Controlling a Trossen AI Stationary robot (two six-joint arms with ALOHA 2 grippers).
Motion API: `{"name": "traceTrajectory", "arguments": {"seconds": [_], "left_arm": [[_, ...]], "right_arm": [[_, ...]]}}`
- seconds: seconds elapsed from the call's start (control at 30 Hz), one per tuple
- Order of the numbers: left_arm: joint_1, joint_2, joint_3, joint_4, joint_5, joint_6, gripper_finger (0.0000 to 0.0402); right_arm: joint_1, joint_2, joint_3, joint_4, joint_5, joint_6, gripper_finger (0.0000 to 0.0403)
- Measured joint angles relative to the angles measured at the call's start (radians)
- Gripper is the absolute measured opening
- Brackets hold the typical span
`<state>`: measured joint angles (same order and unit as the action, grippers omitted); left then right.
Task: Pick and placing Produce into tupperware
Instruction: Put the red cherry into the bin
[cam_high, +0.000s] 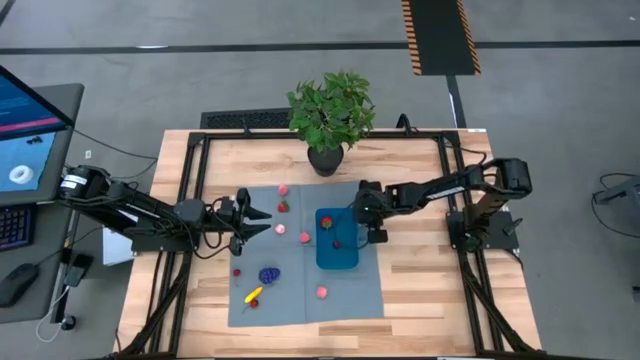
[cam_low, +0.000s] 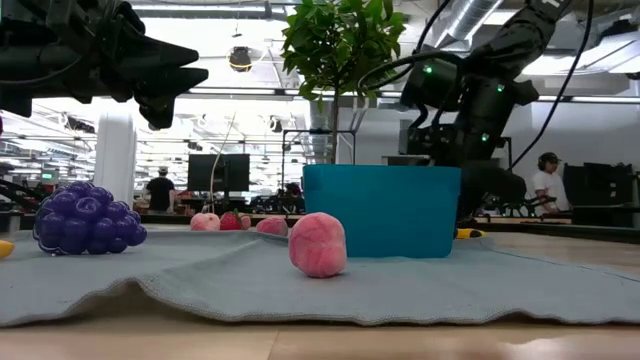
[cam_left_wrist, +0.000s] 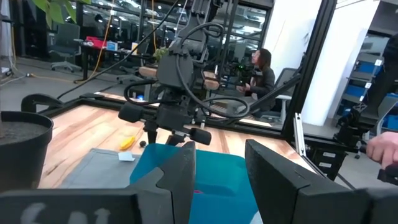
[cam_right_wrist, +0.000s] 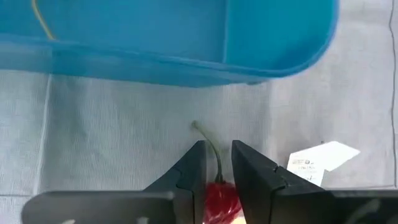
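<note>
White tag (cam_right_wrist: 320, 163) on mat: print seemingly illegible.

Left arm enters from the left edge of the high view and reaches toward centre; left gripper (cam_high: 262, 221) sits just left of centre, raised, showing at the upper left of the low view. Its fingers (cam_left_wrist: 180, 168) stand parted with nothing between them.

Right arm comes in from the right, elbow bent at right of centre. Right gripper (cam_high: 371, 232) points down near frame centre, fingers (cam_right_wrist: 191, 167) pinched on a cherry (cam_right_wrist: 219, 198).
</note>
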<state>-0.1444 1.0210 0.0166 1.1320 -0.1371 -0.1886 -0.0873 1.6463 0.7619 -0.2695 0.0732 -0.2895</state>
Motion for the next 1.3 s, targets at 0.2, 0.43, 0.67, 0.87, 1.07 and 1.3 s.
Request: {"name": "traceTrajectory", "arguments": {"seconds": [0.2,0.43,0.67,0.87,1.07,1.3], "left_arm": [[0.000,0.000,0.000,0.000,0.000,0.000,0.0130],[0.000,0.000,0.001,0.000,-0.001,0.001,0.0130],[0.000,0.000,0.002,0.000,-0.001,0.001,0.0130],[0.000,0.000,0.002,-0.003,-0.001,0.001,0.0130],[0.000,0.000,0.002,-0.014,-0.002,0.000,0.0130],[0.000,0.000,0.002,-0.015,-0.002,-0.007,0.0130]], "right_arm": [[-0.013,0.007,0.002,0.004,-0.025,-0.003,0.0062],[-0.004,-0.009,0.002,-0.004,-0.020,-0.020,0.0019],[0.001,-0.104,0.002,-0.057,0.006,-0.006,0.0011],[0.021,-0.270,0.002,-0.102,0.014,0.010,0.0012],[0.070,-0.467,0.002,-0.130,0.009,0.047,0.0012],[0.191,-0.669,-0.019,-0.122,0.007,0.117,0.0011]]}}
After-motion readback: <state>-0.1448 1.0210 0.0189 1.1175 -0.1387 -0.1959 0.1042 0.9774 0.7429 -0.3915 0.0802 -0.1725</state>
